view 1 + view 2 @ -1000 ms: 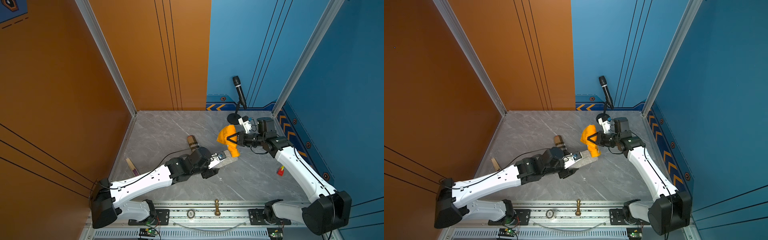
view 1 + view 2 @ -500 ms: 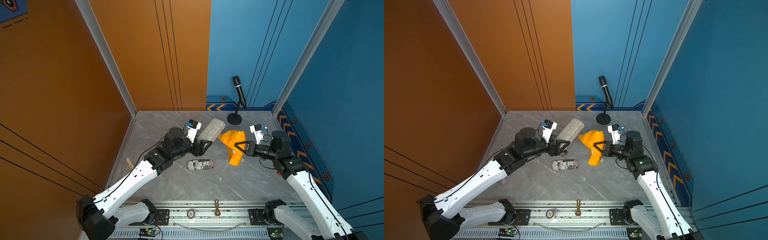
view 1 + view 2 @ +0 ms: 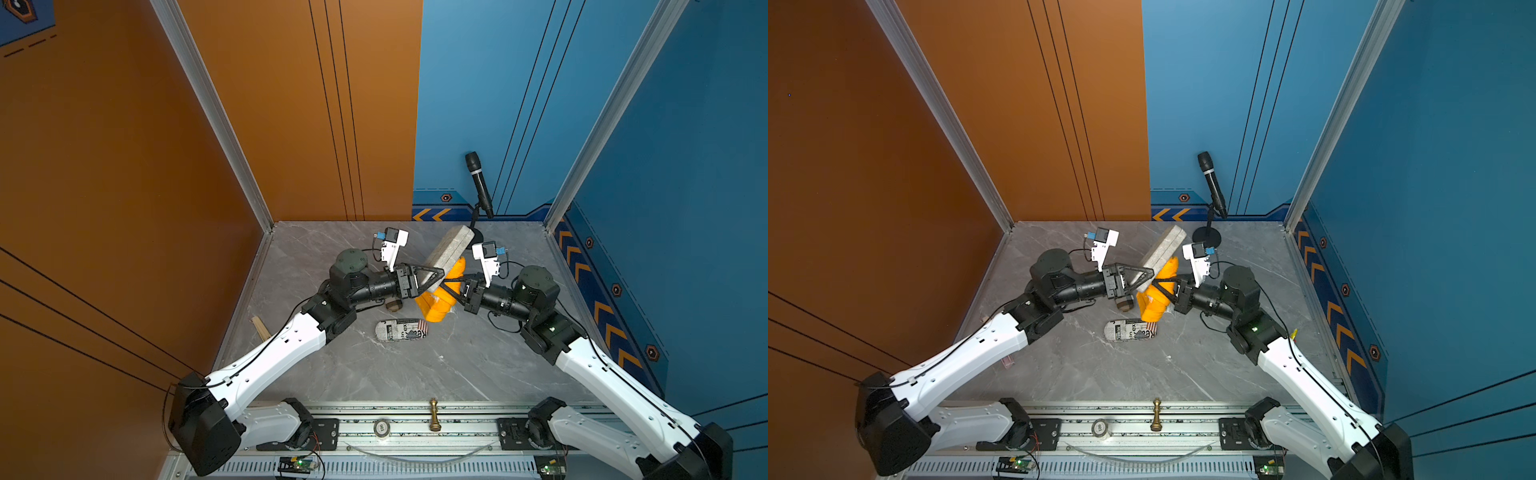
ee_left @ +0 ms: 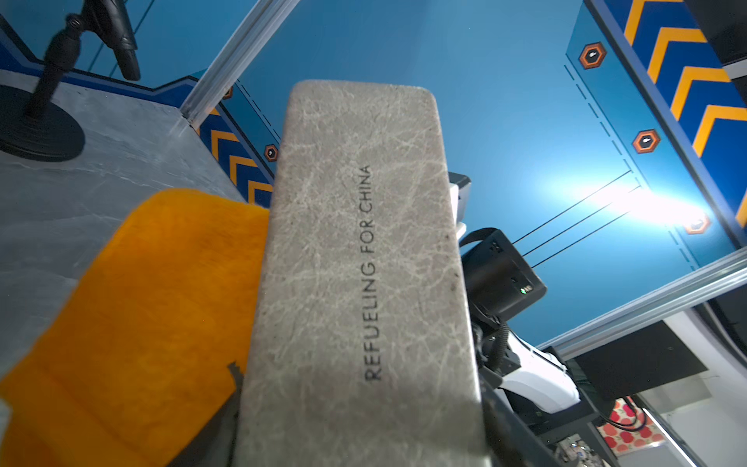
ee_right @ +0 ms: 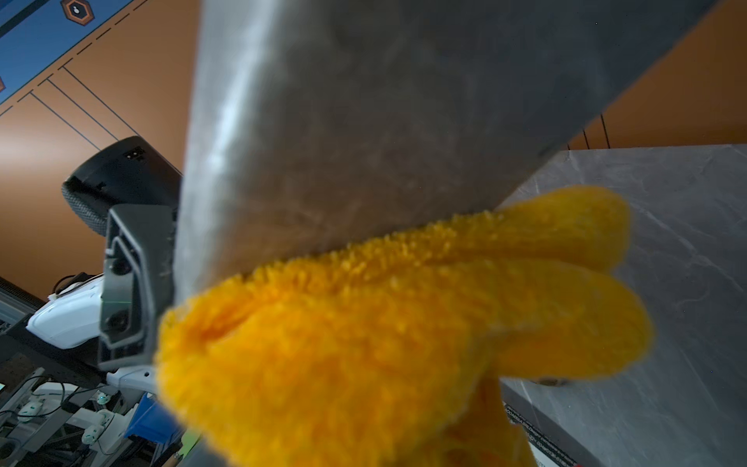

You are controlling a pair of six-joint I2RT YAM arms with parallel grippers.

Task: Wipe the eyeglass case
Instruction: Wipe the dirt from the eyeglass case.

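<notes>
The left gripper (image 3: 436, 276) was raised above the grey table (image 3: 415, 374), its jaws pinching the near end of the grey eyeglass case (image 3: 451, 249). The case stood out past the jaws, tilted up and away toward the back wall, clear of the table in both top views (image 3: 1163, 249). In the left wrist view its broad face (image 4: 355, 263) ran straight out from the jaws and carried printed lettering. Below the left jaws, on the table, a small brown round object (image 3: 394, 306) was partly hidden by the gripper, and a second case with newspaper print (image 3: 401, 330) lay flat a little nearer the robot.

Between the two sets of jaws hung the orange cloth (image 3: 436, 307), bunched and draped downward. The right wrist view showed the cloth (image 5: 384, 343) pressed against the underside of the eyeglass case (image 5: 364, 121).

The right gripper (image 3: 446, 286) faced the left one almost tip to tip, its jaws pressed together on a fold of the cloth. Beyond the right jaws, near the back wall, a microphone (image 3: 480, 185) stood on its round stand.
</notes>
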